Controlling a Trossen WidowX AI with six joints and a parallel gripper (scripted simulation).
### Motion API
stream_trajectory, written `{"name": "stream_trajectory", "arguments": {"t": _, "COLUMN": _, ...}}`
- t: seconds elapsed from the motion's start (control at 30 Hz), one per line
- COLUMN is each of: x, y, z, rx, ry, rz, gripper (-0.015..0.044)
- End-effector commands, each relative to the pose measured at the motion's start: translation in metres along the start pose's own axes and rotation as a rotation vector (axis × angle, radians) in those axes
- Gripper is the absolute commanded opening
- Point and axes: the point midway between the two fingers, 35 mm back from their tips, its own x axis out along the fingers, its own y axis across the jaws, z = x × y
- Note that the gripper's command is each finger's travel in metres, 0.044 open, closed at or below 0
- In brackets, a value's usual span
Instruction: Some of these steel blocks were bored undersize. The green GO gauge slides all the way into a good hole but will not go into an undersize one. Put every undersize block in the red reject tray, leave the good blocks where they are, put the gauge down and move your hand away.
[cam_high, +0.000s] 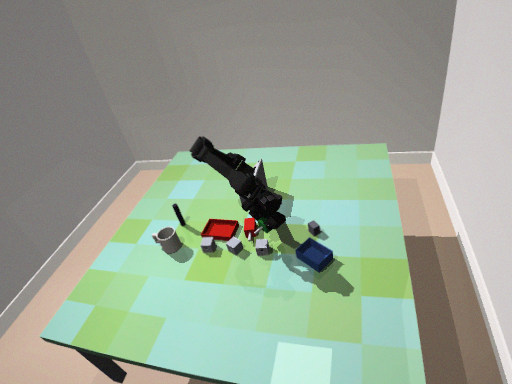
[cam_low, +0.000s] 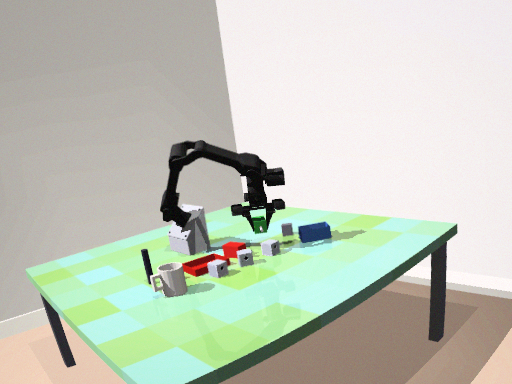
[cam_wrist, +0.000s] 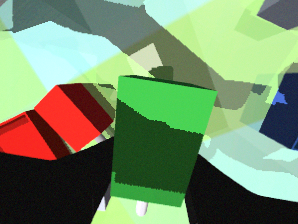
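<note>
The jaws (cam_high: 267, 225) (cam_low: 259, 229) grip 1 green gauge (cam_high: 262, 224) (cam_low: 258, 224) (cam_wrist: 157, 135), apparently above the table (cam_high: 225, 325) (cam_low: 240, 325).

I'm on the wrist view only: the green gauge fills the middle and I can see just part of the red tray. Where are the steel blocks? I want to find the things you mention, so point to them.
Observer: Three steel blocks (cam_high: 207, 245) (cam_low: 217, 269) stand in a row beside the red tray (cam_high: 220, 230) (cam_low: 197, 270) (cam_wrist: 25, 142), between it and the near side in the top view.
Operator: Any block in the tray yet?
Observer: No, the top view shows its whole floor bare.
Operator: Is the green gauge off the table?
Observer: Yes, the exterior view shows the gripper (cam_high: 269, 223) (cam_low: 259, 229) (cam_wrist: 152, 141) holding the green gauge (cam_high: 262, 224) (cam_low: 258, 223) (cam_wrist: 160, 125) above the tabletop.
</note>
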Motion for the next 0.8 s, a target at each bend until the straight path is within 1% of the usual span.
{"name": "stream_trajectory", "arguments": {"t": 0.0, "x": -0.013, "y": -0.001, "z": -0.047, "rx": 0.623, "ry": 0.002, "rz": -0.037, "gripper": 0.0000}}
{"name": "stream_trajectory", "arguments": {"t": 0.3, "x": -0.017, "y": 0.010, "z": -0.099, "rx": 1.385, "ry": -0.015, "rz": -0.049, "gripper": 0.0000}}
{"name": "stream_trajectory", "arguments": {"t": 0.77, "x": -0.017, "y": 0.030, "z": -0.150, "rx": 2.123, "ry": -0.026, "rz": -0.053, "gripper": 0.0000}}
